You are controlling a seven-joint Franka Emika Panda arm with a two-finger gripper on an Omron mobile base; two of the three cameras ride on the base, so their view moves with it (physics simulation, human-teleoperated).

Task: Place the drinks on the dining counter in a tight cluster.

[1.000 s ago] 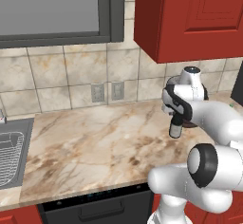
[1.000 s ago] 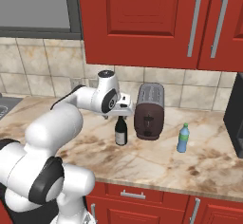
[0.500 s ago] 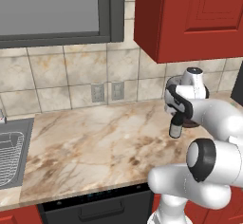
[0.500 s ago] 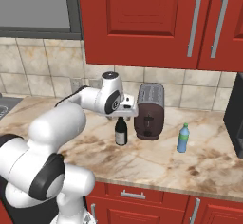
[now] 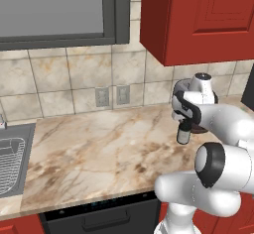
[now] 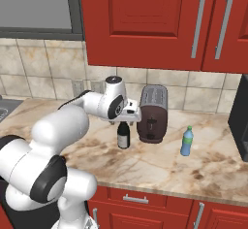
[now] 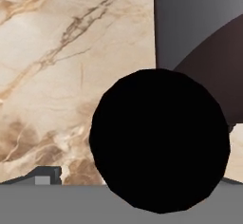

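Hovering wide open and empty, gripper (image 6: 130, 118) sitting directly over wine bottle (image 6: 123, 135) on worktop (image 5: 99, 148), toaster (image 6: 152, 112) crowding one side — probably risking a clipped neck, tipping it.

Wine bottle (image 6: 123, 135) on worktop (image 6: 160, 162), just left of toaster (image 6: 152, 113); water bottle (image 6: 187, 140) right of toaster.

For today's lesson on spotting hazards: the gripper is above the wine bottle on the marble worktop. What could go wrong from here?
1. The open gripper sits right over the wine bottle; coming down off-centre, a finger could strike the neck and topple it.
2. The toaster stands close beside the bottle, so a finger may clip it.
3. If the bottle falls, it might roll toward the water bottle.
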